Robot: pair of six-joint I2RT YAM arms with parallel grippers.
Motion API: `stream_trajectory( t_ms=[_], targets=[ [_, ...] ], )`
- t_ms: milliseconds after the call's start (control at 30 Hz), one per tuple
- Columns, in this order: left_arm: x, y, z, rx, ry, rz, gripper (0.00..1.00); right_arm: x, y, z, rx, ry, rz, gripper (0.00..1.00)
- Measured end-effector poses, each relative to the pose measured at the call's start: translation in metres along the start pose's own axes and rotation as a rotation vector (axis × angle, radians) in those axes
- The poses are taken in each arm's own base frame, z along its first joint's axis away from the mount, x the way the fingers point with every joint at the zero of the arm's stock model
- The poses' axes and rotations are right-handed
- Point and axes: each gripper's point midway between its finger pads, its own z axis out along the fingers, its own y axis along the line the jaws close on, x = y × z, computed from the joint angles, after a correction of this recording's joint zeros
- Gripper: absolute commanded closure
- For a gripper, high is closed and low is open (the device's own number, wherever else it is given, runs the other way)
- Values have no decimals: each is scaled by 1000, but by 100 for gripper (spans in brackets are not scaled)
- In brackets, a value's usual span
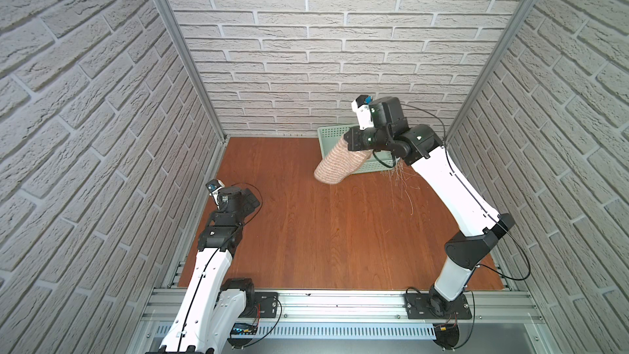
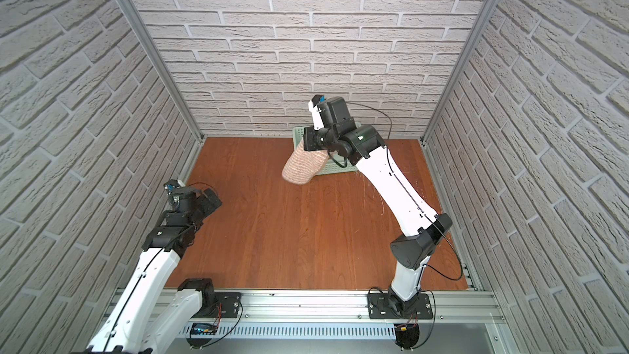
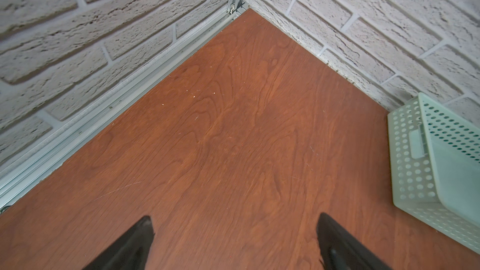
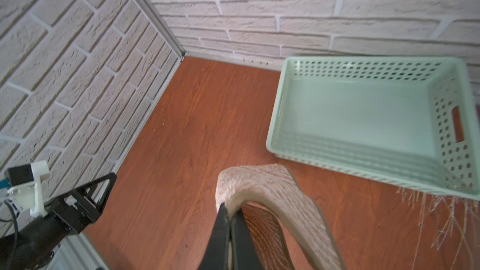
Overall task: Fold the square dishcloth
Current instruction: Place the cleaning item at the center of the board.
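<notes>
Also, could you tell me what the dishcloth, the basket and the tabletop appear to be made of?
The dishcloth: soft looped terry, matte, draping limply. The basket: mint-green plastic, smooth, with moulded perforated walls. The tabletop: reddish wood grain, faint sheen, possibly laminate.

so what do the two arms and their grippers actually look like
They match: the left arm and right arm have white shell links joined by black joint housings, bolted to black base plates. Thin black cables loop alongside. Each wrist carries a white camera mount with a blue part. The left gripper and right gripper have slim, tapered black fingers.
</notes>
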Motion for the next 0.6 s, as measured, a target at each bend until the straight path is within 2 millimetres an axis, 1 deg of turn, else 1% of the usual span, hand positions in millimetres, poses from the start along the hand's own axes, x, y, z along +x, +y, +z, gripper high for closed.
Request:
stream_trajectory(
  t_ms=[67, 133, 167, 200, 267, 333, 400, 500, 600],
  targets=[
    [0, -2, -4, 21, -2, -9, 2, 25, -4, 7, 7, 48, 23, 97],
    [0, -6, -8, 53, 2, -14, 2, 52, -16, 12, 33, 91, 56, 97],
    [1, -9, -10, 72, 4, -17, 2, 68, -24, 15, 53, 113, 77, 97],
    [1, -14, -14, 108, 7, -25, 2, 90, -36, 17, 84, 147, 101, 97],
    [1, -23, -19, 164, 11, -39, 2, 121, -56, 21, 142, 191, 133, 97],
    [5, -32, -23, 223, 24, -48, 2, 150, -76, 25, 214, 230, 154, 97],
    [14, -40, -25, 272, 53, -47, 2, 175, -97, 30, 294, 263, 167, 97],
    [33, -52, -27, 327, 110, -24, 2, 207, -127, 32, 412, 307, 178, 97],
    [55, -65, -31, 375, 166, 22, 2, 222, -147, 31, 485, 322, 182, 97]
  ],
)
